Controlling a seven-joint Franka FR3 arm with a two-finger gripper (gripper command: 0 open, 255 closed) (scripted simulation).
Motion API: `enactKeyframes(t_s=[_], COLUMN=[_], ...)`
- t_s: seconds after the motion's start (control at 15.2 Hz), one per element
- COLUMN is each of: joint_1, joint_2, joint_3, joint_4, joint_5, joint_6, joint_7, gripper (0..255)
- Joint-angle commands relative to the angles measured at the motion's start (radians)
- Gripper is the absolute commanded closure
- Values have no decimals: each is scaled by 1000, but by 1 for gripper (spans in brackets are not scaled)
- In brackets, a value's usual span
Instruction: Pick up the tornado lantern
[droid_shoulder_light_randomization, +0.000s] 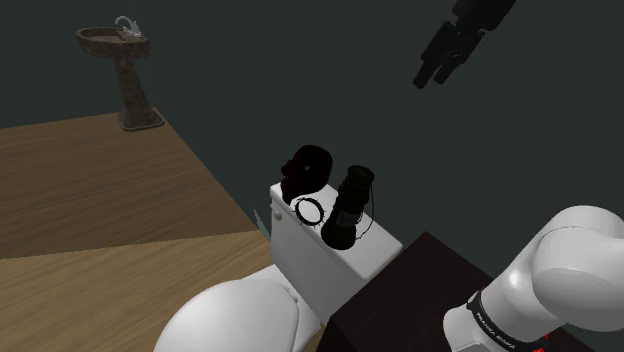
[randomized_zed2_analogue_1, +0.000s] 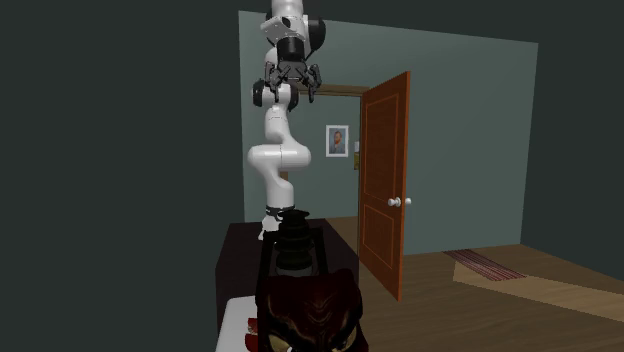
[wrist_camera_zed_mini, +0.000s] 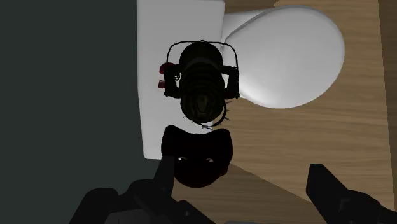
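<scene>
Approach step, by my judgement. Gripper (droid_shoulder_light_randomization: 430, 78) hangs high, at 1 o'clock from the tornado lantern (droid_shoulder_light_randomization: 350, 205) in the shoulder view. Fingers (wrist_camera_zed_mini: 158, 184) are released and spread wide, with nothing between them.

The lantern stands upright on the toilet tank (droid_shoulder_light_randomization: 335, 262). A dark red mask (droid_shoulder_light_randomization: 307, 170) sits at its 10 o'clock and a spiked ring (droid_shoulder_light_randomization: 310, 210) at its 9 o'clock, both close.

To do it well:
- Centre over the lantern and descend straight.
- Clasp the body, clear of the wire handle and the mask.

Containers: the lantern's inside is too dark to tell.
</scene>
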Motion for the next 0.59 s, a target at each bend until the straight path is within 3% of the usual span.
enactKeyframes(t_s=[0.0,0.53], joint_1=[0,-144], joint_2=[0,140], joint_3=[0,153], joint_4=[0,-129], joint_5=[0,-22], joint_6=[0,211], joint_7=[0,403], gripper=[0,0])
